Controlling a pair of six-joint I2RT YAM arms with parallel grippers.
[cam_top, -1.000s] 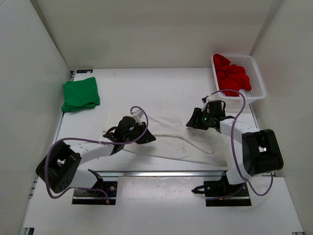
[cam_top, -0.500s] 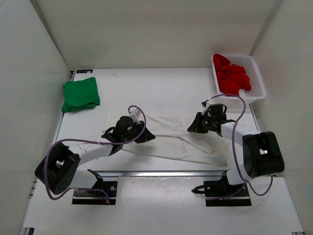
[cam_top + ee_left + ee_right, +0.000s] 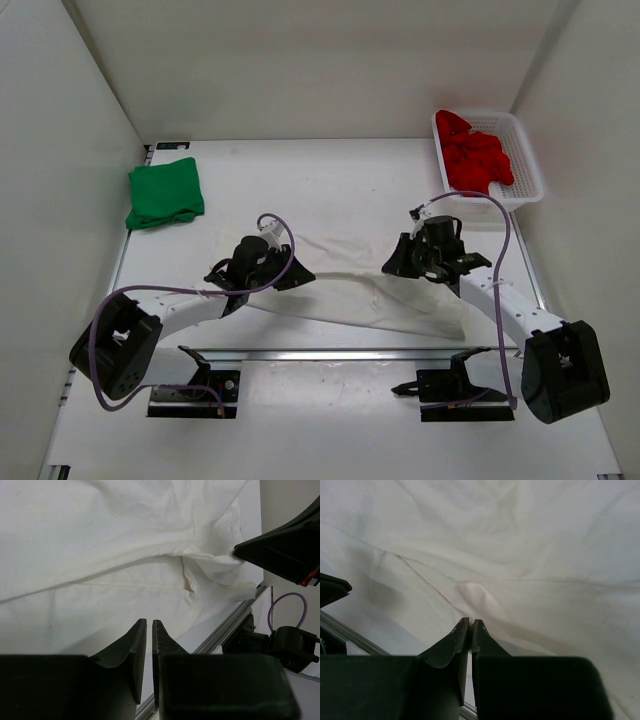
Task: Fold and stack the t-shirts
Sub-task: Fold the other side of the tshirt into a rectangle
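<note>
Shirt (image 3: 350, 292), left claw (image 3: 149, 622), right claw (image 3: 470, 621), pinches hidden

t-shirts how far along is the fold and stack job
Done: the green shirt lies folded at far left. In hand: the white shirt is spread out in the middle, only the right jaws closed on it, not yet folded. Left: the red shirt sits crumpled in the basket, and nothing is stacked yet.
</note>
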